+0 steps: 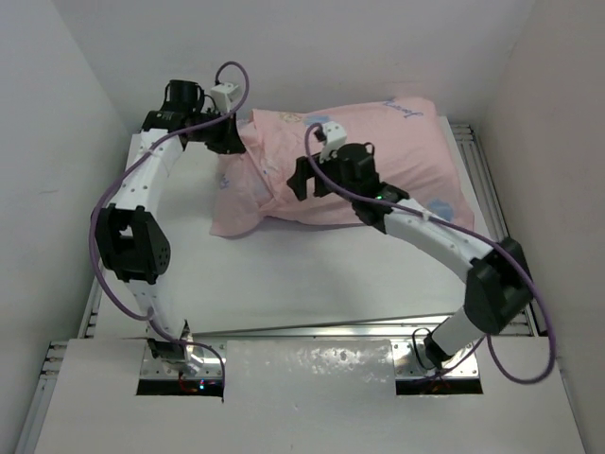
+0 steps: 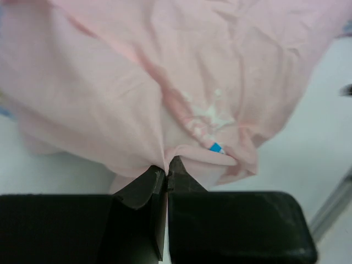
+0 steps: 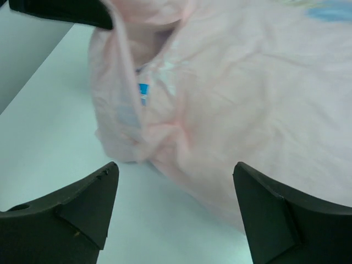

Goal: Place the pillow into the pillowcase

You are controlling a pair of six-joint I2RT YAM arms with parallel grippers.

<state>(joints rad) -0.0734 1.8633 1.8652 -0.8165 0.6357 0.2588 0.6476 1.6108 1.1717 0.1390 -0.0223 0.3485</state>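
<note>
Pillowcase [image 1: 416, 151] is lying across the far half of the table [image 1: 312, 274], pale pink side showing outward, with traces of print at its right corners and along its far edge left of centre. It is bulging full along most of its length, so the pillow is judged to be sitting inside; no bare white pillow is showing in any view, and this cannot be confirmed directly. The left end of the case is narrowing into a slack, crumpled tail. Left end effector [image 1: 236, 142] is pinching that tail: in the left wrist view the fingers are meeting tight on a fold of pink fabric, just beside the small white tag [image 2: 216, 147] with its blue mark. Right end effector [image 1: 301, 178] is hovering above the left-middle of the case with its jaws spread wide, gripping nothing; in its own wrist view the fingers are flanking the bunched mouth region, apart from the cloth. Judgement: insertion is looking largely done. What is remaining appears to be seating the pillow fully toward the closed right end, taking up the loose fabric at the open end, and letting go.
</note>
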